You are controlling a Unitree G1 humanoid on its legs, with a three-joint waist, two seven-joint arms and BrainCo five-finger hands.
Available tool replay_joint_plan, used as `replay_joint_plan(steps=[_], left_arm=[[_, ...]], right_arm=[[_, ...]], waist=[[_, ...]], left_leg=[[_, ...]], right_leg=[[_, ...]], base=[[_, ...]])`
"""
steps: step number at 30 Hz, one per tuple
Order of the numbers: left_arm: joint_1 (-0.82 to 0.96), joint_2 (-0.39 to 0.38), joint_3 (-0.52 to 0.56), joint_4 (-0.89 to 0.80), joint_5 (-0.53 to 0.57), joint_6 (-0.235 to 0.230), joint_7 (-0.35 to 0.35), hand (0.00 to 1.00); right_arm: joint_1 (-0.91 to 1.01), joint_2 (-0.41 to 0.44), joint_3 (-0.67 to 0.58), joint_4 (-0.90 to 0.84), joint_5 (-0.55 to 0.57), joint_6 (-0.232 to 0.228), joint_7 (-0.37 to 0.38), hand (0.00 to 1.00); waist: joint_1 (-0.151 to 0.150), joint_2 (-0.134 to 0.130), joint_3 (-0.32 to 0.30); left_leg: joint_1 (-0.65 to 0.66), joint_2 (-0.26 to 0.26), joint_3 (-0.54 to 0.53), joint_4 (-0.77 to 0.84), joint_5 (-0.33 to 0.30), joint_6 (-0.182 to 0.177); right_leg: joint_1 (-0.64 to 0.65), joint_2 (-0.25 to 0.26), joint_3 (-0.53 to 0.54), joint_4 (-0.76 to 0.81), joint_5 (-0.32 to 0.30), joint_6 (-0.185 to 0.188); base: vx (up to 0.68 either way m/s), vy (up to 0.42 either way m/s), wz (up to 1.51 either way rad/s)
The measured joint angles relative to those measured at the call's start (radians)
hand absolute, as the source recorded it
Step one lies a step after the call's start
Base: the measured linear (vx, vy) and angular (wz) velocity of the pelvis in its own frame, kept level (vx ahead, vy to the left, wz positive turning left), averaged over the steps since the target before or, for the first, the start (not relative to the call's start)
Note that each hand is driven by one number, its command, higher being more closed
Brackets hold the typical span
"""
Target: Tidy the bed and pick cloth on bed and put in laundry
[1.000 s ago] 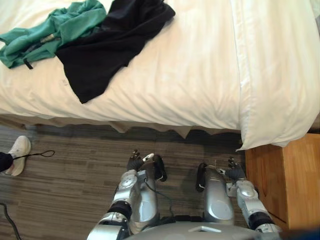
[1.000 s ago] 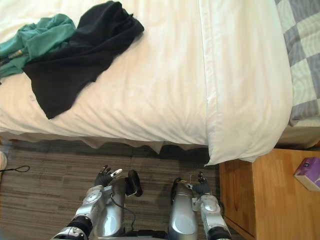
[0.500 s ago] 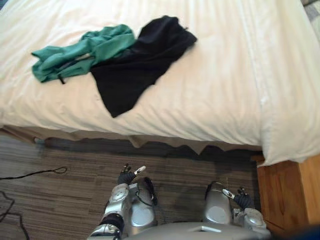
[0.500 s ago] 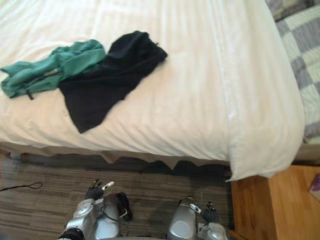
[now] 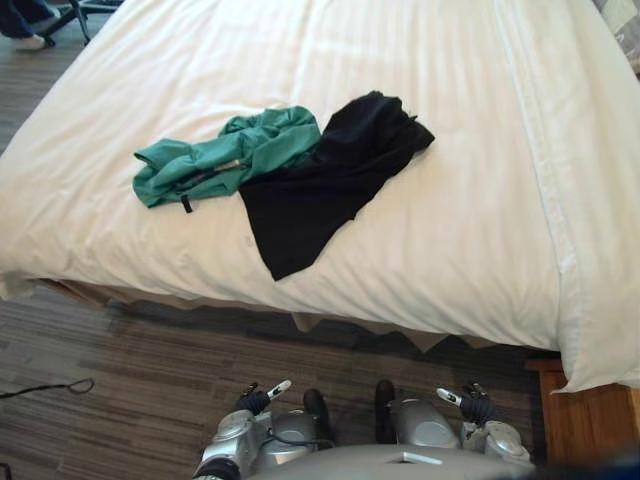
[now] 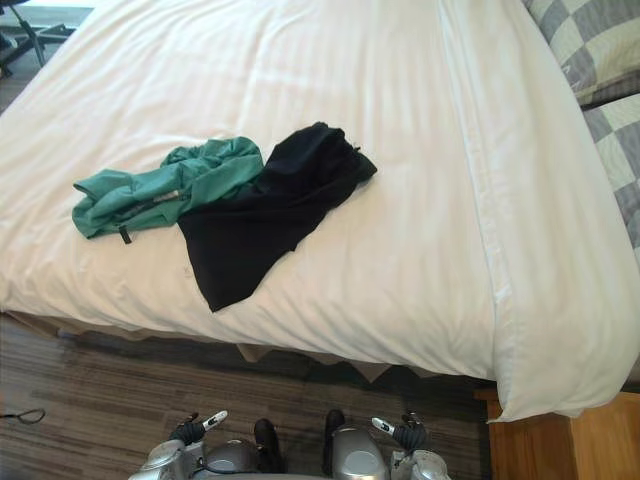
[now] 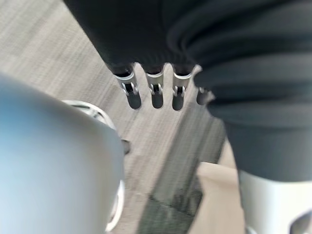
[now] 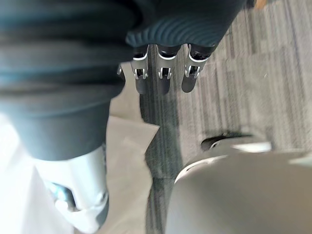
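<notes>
A bedroom: white-sheeted bed [image 5: 420, 230], checked pillows [image 6: 585, 45], wooden nightstand [image 6: 560, 445].

Past the glossy silver fingers of the left hand [image 7: 157, 97], the floor [image 5: 150, 350] is matt, streaked planking. Beyond them, the duvet [image 5: 430, 90] is smooth, faintly striped white cloth, the green jacket [image 5: 230, 160] crumpled fabric, and the black garment [image 5: 320, 190] matt cloth.

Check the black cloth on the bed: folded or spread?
Spread loosely: the black cloth lies flat on the bed, edge touching the green garment.

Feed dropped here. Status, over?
Left hand, right hand open, empty, low over floor. Green jacket and black garment touching on white bed, untouched. Nothing lying on them.
</notes>
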Motion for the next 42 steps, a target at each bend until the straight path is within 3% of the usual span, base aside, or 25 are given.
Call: replay_joint_plan(steps=[4,8,9,10,11,13,14,15,17,18,19,23,25,26,28,30,32,35,38,40,42], left_arm=[[0.012,-0.013,0.007,-0.005,0.047,-0.002,-0.01,0.0],[0.039,-0.004,0.018,-0.005,0.08,-0.018,-0.032,0.0],[0.045,-0.006,0.017,-0.005,0.085,-0.022,-0.033,0.0],[0.055,-0.012,0.011,0.0,0.09,-0.035,-0.034,0.0],[0.06,-0.02,-0.007,0.009,0.113,-0.046,-0.036,0.0],[0.059,-0.035,-0.041,0.024,0.124,-0.071,-0.043,0.0],[0.058,-0.038,-0.06,0.027,0.131,-0.077,-0.046,0.0],[0.055,-0.018,-0.078,0.027,0.137,-0.078,-0.054,0.0],[0.051,0.009,-0.084,0.026,0.141,-0.059,-0.058,0.0],[0.051,0.012,-0.084,0.025,0.152,-0.06,-0.058,0.0],[0.051,0.012,-0.085,0.024,0.164,-0.065,-0.05,0.0],[0.05,0.013,-0.122,0.023,0.172,-0.063,-0.032,0.0],[0.046,0.011,-0.123,0.024,0.196,-0.06,-0.022,0.0],[0.045,0.004,-0.132,0.025,0.222,-0.053,-0.021,0.0],[0.035,0.003,-0.147,0.024,0.241,-0.053,-0.02,0.0],[0.029,-0.003,-0.147,0.024,0.241,-0.053,-0.007,0.0],[0.034,-0.012,-0.141,0.024,0.24,-0.061,0.023,0.0],[0.035,-0.011,-0.141,0.027,0.238,-0.061,0.06,0.0],[0.035,-0.009,-0.118,0.027,0.24,-0.055,0.066,0.0],[0.037,-0.013,-0.082,0.025,0.235,-0.056,0.088,0.0],[0.042,-0.022,-0.059,0.02,0.217,-0.074,0.11,0.0]], right_arm=[[0.032,0.0,0.001,-0.04,-0.001,0.013,0.002,0.0],[0.031,0.009,0.007,-0.021,0.0,0.014,0.029,0.0],[0.033,0.003,0.007,-0.016,0.0,0.016,0.032,0.0],[0.034,-0.013,0.018,0.002,0.0,0.019,0.036,0.0],[0.034,-0.03,0.021,0.019,0.002,0.02,0.041,0.0],[0.034,-0.054,0.028,0.043,0.003,0.02,0.045,0.0],[0.039,-0.061,0.027,0.051,0.003,0.019,0.047,0.0],[0.041,-0.048,0.024,0.06,0.003,0.018,0.047,0.0],[0.065,-0.016,0.006,0.058,0.015,0.021,0.045,0.0],[0.064,-0.014,0.005,0.062,0.023,0.021,0.046,0.0],[0.06,-0.014,0.012,0.066,0.022,0.018,0.058,0.0],[0.061,-0.013,0.063,0.054,0.0,-0.015,0.066,0.0],[0.061,-0.014,0.068,0.054,0.0,-0.015,0.066,0.0],[0.061,-0.016,0.07,0.053,0.001,-0.016,0.064,0.0],[0.064,-0.022,0.07,0.058,0.002,-0.018,0.061,0.0],[0.06,-0.034,0.071,0.059,0.016,-0.015,0.062,0.0],[0.059,-0.04,0.074,0.06,0.037,0.001,0.067,0.0],[0.059,-0.037,0.074,0.06,0.039,0.013,0.072,0.0],[0.066,-0.026,0.068,0.06,0.04,0.017,0.078,0.0],[0.066,-0.024,0.063,0.059,0.039,0.022,0.079,0.0],[0.071,-0.024,0.061,0.056,0.039,0.023,0.085,0.0]], waist=[[0.001,0.013,-0.031],[0.003,-0.017,-0.064],[0.004,-0.01,-0.071],[0.001,0.0,-0.086],[-0.006,0.024,-0.103],[-0.008,0.053,-0.115],[-0.014,0.063,-0.12],[-0.013,0.036,-0.111],[-0.025,-0.005,-0.107],[-0.021,-0.003,-0.107],[-0.007,-0.005,-0.105],[-0.012,-0.011,-0.104],[-0.02,-0.01,-0.104],[-0.041,-0.003,-0.102],[-0.043,-0.007,-0.097],[-0.025,0.008,-0.087],[-0.026,0.01,-0.083],[-0.026,0.013,-0.083],[-0.028,-0.003,-0.075],[-0.024,-0.005,-0.071],[-0.007,-0.001,-0.062]], left_leg=[[0.012,0.006,0.0,0.041,-0.033,0.012],[0.008,-0.019,-0.005,0.076,-0.05,0.011],[0.007,0.003,-0.001,0.097,-0.082,0.032],[0.002,0.069,-0.011,0.124,-0.108,0.019],[0.006,0.119,-0.034,0.113,-0.105,0.007],[0.034,0.159,-0.063,0.03,-0.071,-0.013],[0.043,0.161,-0.069,-0.017,-0.027,-0.06],[0.062,0.115,-0.061,-0.032,-0.022,-0.077],[0.087,0.043,-0.036,-0.046,-0.03,-0.042],[0.09,0.039,-0.016,-0.047,-0.035,-0.03],[0.107,0.039,0.015,-0.064,-0.032,-0.015],[0.151,0.001,0.051,-0.152,-0.004,0.009],[0.155,-0.025,0.037,-0.177,0.012,0.017],[0.156,-0.034,0.0,-0.196,0.028,0.02],[0.165,-0.039,-0.035,-0.234,0.059,0.014],[0.186,-0.028,-0.03,-0.269,0.079,0.005],[0.206,-0.011,-0.012,-0.292,0.086,-0.005],[0.235,0.005,0.007,-0.302,0.086,-0.005],[0.246,0.008,0.029,-0.29,0.08,-0.012],[0.232,0.019,0.05,-0.22,0.036,-0.013],[0.175,0.058,0.058,-0.025,-0.031,-0.017]], right_leg=[[0.026,-0.008,0.004,-0.005,-0.008,0.012],[0.066,-0.043,0.072,-0.106,-0.007,0.028],[0.068,-0.042,0.083,-0.111,-0.001,0.032],[0.067,-0.041,0.104,-0.115,0.006,0.041],[0.063,-0.045,0.12,-0.117,0.015,0.058],[0.038,-0.063,0.142,-0.112,0.015,0.096],[0.025,-0.078,0.149,-0.097,0.009,0.121],[0.026,-0.119,0.164,-0.078,0.006,0.139],[0.031,-0.193,0.16,-0.056,0.036,0.156],[0.027,-0.2,0.131,-0.06,0.07,0.126],[0.025,-0.198,0.06,-0.058,0.099,0.086],[0.028,-0.151,-0.034,-0.029,0.06,0.088],[0.029,-0.135,-0.012,-0.026,0.005,0.093],[0.031,-0.11,0.038,-0.026,-0.014,0.091],[0.05,-0.099,0.045,-0.05,-0.017,0.083],[0.066,-0.081,0.04,-0.071,-0.008,0.072],[0.081,-0.055,0.053,-0.098,0.008,0.064],[0.102,-0.031,0.083,-0.133,0.032,0.059],[0.11,-0.029,0.097,-0.141,0.038,0.06],[0.114,-0.033,0.112,-0.141,0.038,0.061],[0.113,-0.042,0.137,-0.128,0.013,0.063]], base=[[0.0,0.095,0.0],[-0.03,0.081,-0.22],[-0.01,0.103,-0.44],[0.01,0.188,-0.44],[0.01,0.228,-0.46],[-0.05,0.341,-0.37],[-0.09,0.409,-0.22],[-0.05,0.315,-0.04],[-0.07,0.391,-0.08],[-0.07,0.375,-0.4],[-0.04,0.247,-0.58],[-0.02,0.148,-0.38],[-0.01,0.017,0.26],[0.03,-0.044,0.79],[0.04,-0.073,0.61],[0.02,-0.059,0.0],[0.04,-0.063,-0.23],[0.03,-0.045,-0.46],[-0.02,-0.011,-0.26],[-0.04,0.028,-0.28],[-0.06,0.03,-0.35]])
